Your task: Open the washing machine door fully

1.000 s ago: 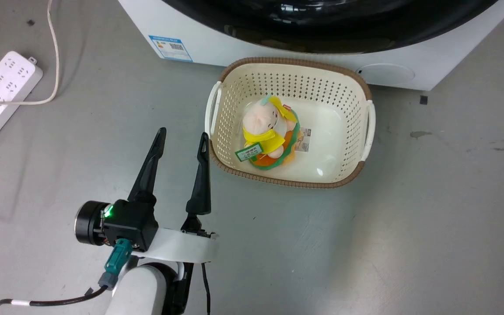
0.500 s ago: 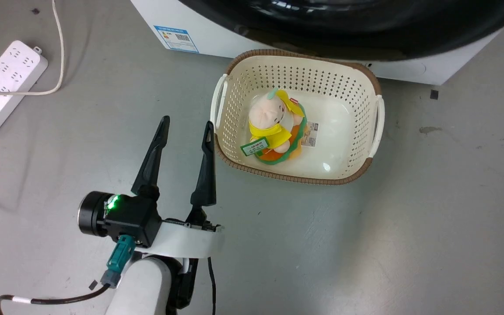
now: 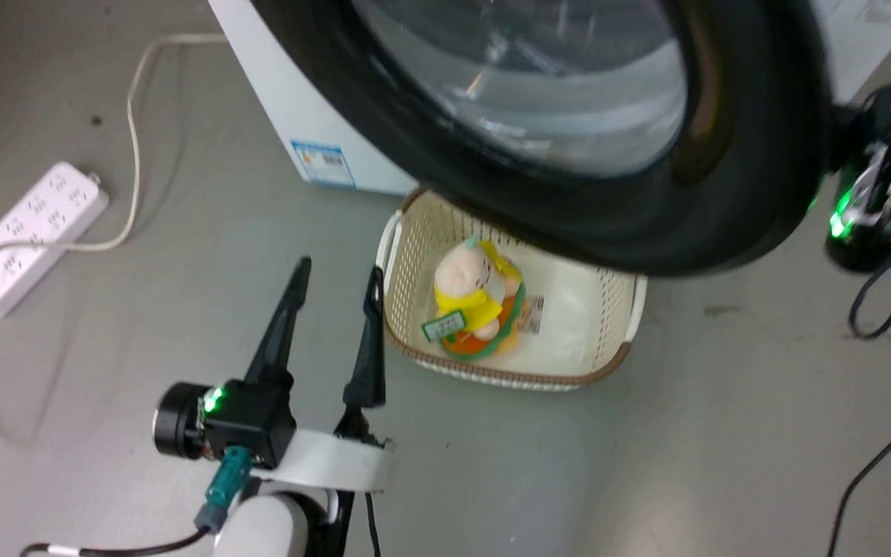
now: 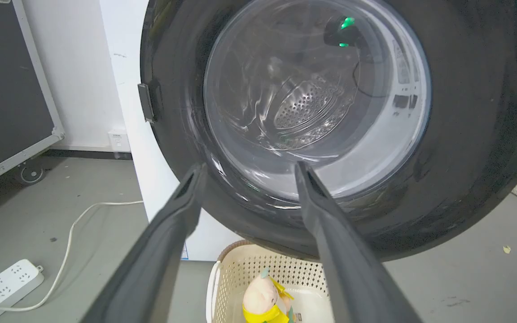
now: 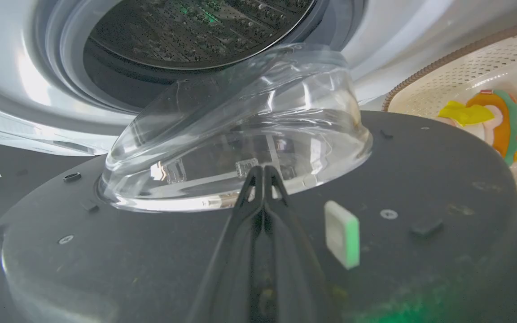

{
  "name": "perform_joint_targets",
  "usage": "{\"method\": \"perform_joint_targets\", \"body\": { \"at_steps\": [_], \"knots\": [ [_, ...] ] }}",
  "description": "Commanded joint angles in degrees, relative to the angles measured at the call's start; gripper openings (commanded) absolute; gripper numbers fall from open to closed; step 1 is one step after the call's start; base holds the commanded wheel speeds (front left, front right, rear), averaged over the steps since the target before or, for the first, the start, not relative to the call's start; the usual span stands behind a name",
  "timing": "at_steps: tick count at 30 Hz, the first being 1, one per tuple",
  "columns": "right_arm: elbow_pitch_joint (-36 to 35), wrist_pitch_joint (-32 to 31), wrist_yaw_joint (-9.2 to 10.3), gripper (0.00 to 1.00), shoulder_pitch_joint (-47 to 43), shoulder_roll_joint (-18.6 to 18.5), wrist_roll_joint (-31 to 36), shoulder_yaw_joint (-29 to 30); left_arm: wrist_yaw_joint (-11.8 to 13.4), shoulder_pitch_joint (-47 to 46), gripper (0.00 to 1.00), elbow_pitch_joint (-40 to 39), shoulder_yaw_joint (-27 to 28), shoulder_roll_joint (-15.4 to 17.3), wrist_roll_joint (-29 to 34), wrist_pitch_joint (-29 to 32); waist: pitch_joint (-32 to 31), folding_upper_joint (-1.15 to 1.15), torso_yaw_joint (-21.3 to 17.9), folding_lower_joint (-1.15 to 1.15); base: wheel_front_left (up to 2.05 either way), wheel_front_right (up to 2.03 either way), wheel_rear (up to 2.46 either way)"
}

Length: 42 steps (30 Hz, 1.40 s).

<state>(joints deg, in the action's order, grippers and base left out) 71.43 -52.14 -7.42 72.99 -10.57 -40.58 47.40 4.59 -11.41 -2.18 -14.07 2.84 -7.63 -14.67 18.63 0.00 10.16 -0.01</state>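
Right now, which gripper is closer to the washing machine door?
Right. The right gripper, shut, is at the inner face of the door; the left gripper hangs open short of it, beside the basket.

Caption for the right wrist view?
Shut right gripper over the round black washing machine door's inner face, tips by its glass bowl.

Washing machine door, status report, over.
Left tool open, free. Right tool shut, at inner face of door. Door partly open. Basket on floor beneath it.

Grey, scuffed concrete floor (image 3: 646, 433). On it, cream perforated plastic basket with brown woven rim (image 3: 507, 377). Just behind basket, big white front-loading washing machine (image 3: 302, 124). Well left of basket, white multi-socket power strip (image 3: 28, 240) with pale cord (image 3: 134, 155).
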Motion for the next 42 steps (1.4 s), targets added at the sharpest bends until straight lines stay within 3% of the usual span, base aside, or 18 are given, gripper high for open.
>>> {"method": "perform_joint_targets", "body": {
  "at_steps": [1,15,19,25,30,31,32,35,36,37,38,42],
  "knots": [
    [-1.18,-1.0,-0.07,0.0,-2.22,1.14,-0.89,-0.13,-0.35,1.14,1.0,0.37,-0.16,0.04,0.37,-0.33,-2.59,0.0,-0.41,0.01,0.0,0.0,0.0],
    [-11.93,-11.84,-0.07,0.0,-18.34,7.56,-5.47,-3.37,-1.39,7.4,1.0,3.61,-1.09,0.04,-0.3,-0.33,-10.4,0.0,-0.77,0.01,0.0,0.0,0.0],
    [-11.54,-15.05,-0.07,0.0,-19.87,7.66,-12.43,-7.95,-1.77,8.27,1.0,4.18,-1.13,0.04,-0.3,-0.33,-11.64,0.0,-0.5,0.01,0.0,0.0,0.0],
    [-10.07,-16.76,-0.07,0.0,-21.65,7.68,-25.91,-20.31,-2.08,8.85,1.0,4.54,-1.45,0.04,-0.11,-0.33,-12.57,0.0,-0.35,0.01,0.0,0.0,0.0],
    [-12.94,-16.59,-0.07,0.0,-26.21,7.69,-38.64,-33.58,-2.17,9.44,1.0,4.99,-2.15,0.04,-0.15,-0.33,-13.41,0.0,0.14,0.01,0.0,0.0,0.0],
    [-12.94,-16.59,-0.07,0.0,-26.21,7.69,-38.64,-33.58,-2.17,9.44,1.0,4.99,-2.15,0.04,-0.15,-0.33,-13.41,0.0,0.14,0.01,0.0,0.0,0.0],
    [-15.28,-15.82,-0.07,0.0,-28.85,7.69,-43.86,-39.57,-2.28,9.86,1.0,5.27,-2.49,0.04,-0.12,-0.33,-13.75,0.0,0.32,0.01,0.0,0.0,0.0],
    [-20.19,-13.26,-0.07,0.0,-33.58,7.69,-50.97,-49.33,-2.39,10.51,1.0,5.5,-2.76,0.04,-0.06,-0.33,-14.12,0.0,0.5,0.01,0.0,0.0,0.0],
    [-20.19,-13.26,-0.07,0.0,-33.58,7.69,-50.97,-49.33,-2.39,10.51,1.0,5.5,-2.76,0.04,-0.06,-0.33,-14.12,0.0,0.5,0.01,0.0,0.0,0.0],
    [-23.84,-10.68,-0.07,0.0,-36.67,7.69,-55.02,-55.39,-2.4,10.95,1.0,5.55,-2.79,0.04,-0.05,-0.33,-14.21,0.0,0.57,0.01,0.0,0.0,0.0],
    [-23.84,-10.68,-0.07,0.0,-36.67,7.69,-55.02,-55.39,-2.4,10.95,1.0,5.55,-2.79,0.04,-0.05,-0.33,-14.21,0.0,0.57,0.01,0.0,0.0,0.0],
    [-31.1,-3.1,-0.07,0.0,-41.77,7.69,-60.57,-66.03,-2.34,11.44,1.0,5.71,-2.82,0.04,-0.15,-0.33,-14.29,0.0,0.94,0.01,0.0,0.0,0.0]
  ]
}}
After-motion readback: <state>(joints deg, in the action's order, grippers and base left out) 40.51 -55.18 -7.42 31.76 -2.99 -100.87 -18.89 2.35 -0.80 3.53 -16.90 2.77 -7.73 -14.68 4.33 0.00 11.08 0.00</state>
